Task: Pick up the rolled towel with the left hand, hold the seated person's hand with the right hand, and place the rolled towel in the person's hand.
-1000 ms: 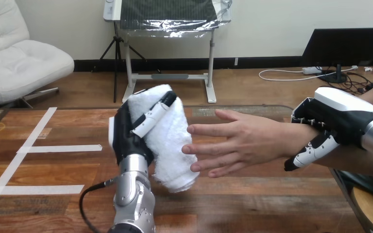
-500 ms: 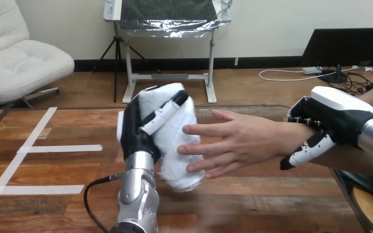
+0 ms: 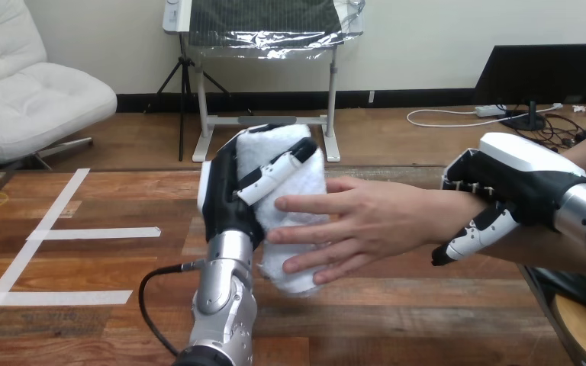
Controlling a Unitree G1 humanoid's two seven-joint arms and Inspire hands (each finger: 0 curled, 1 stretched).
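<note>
We see white rolled terry towel (image 3: 305, 183) upright, slightly tilted, held in the air; person's open hand (image 3: 374, 221) lies flat against it.

We look out from the robot's head, facing forward and down across the wooden table (image 3: 84, 267), whose far edge runs across the view a little above mid-height. We stand close (the arms loom large): the left arm (image 3: 221, 305) comes up from the bottom edge, with its left hand (image 3: 225, 198) and the rolled towel (image 3: 305, 177) at the middle, while the right hand (image 3: 515, 179) enters from the right edge at the wrist of the person's hand (image 3: 366, 221).
</note>
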